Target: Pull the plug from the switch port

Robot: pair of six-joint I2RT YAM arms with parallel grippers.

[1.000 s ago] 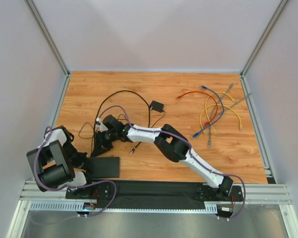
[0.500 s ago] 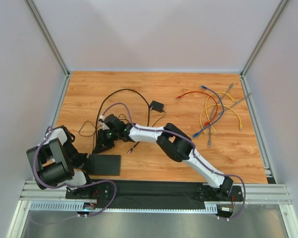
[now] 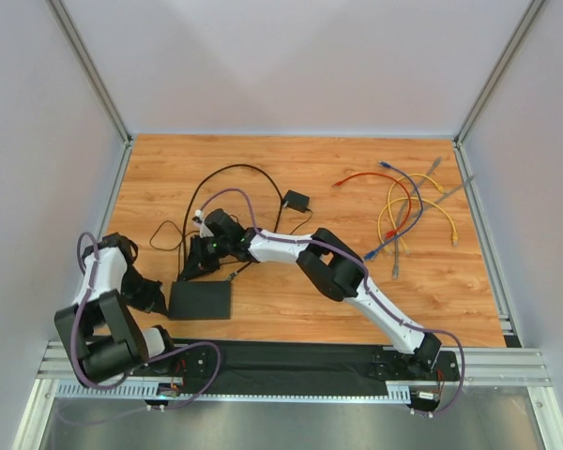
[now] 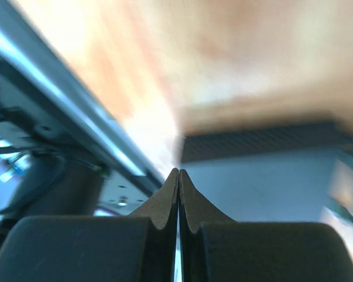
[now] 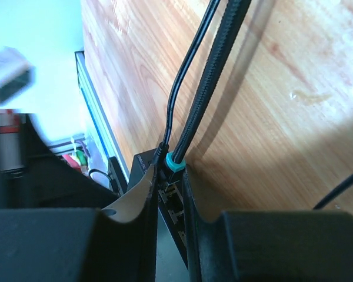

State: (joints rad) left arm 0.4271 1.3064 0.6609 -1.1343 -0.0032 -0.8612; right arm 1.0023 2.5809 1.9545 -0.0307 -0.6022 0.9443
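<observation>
The switch port (image 3: 202,300) is a flat black box near the table's front left. In the right wrist view its socket row (image 5: 175,202) faces up between my fingers. The plug (image 5: 174,164) has a teal collar and a thick braided black cable (image 5: 215,76). It sits in a socket beside a thinner black cord (image 5: 176,100). My right gripper (image 3: 190,270) (image 5: 170,173) is shut on the plug at the box's far edge. My left gripper (image 3: 161,300) (image 4: 177,171) is shut and empty at the box's left end (image 4: 265,176); the left wrist view is blurred.
A small black adapter block (image 3: 296,201) with a looping thin cord lies behind the switch. Several coloured patch cables (image 3: 413,211) lie at the back right. The aluminium rail (image 3: 291,361) runs along the near edge.
The switch has slid a little away from the rail and to the right. My left arm has moved and turned only a little beside it. My right gripper has shifted slightly farther from the rail with the plug.
</observation>
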